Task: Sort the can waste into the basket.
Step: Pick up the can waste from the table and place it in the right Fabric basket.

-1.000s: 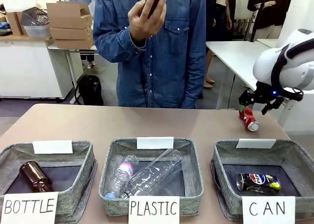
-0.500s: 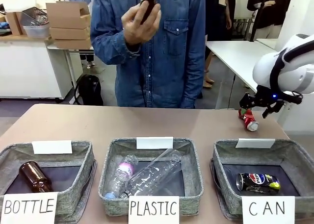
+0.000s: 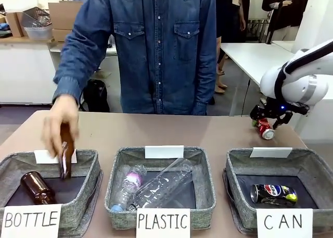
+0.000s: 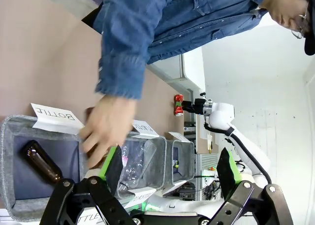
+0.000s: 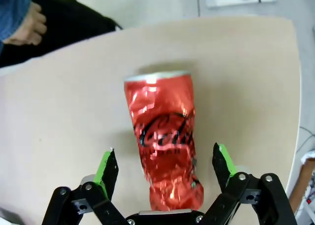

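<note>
A dented red can (image 5: 165, 136) lies on the tan table between the open fingers of my right gripper (image 5: 165, 161), with a gap on each side. From the front, that gripper (image 3: 266, 119) hangs low over the red can (image 3: 266, 130) near the table's far right corner. A dark blue Pepsi can (image 3: 274, 193) lies inside the grey basket (image 3: 312, 162) signed "CAN" at front right. My left gripper (image 4: 170, 166) is open with nothing in it, above the basket signed "BOTTLE" (image 4: 10, 136), and the red can (image 4: 178, 104) shows far off.
A person's hand (image 3: 58, 124) lowers a brown bottle (image 3: 64, 157) into the "BOTTLE" basket (image 3: 91, 188), where another brown bottle (image 3: 36, 187) lies. The "PLASTIC" basket (image 3: 115, 170) holds clear bottles. The table's right edge runs close behind the red can.
My right gripper has come down and slightly left around the red can. The person's hand has dropped from chest height to the "BOTTLE" basket with the brown bottle.
</note>
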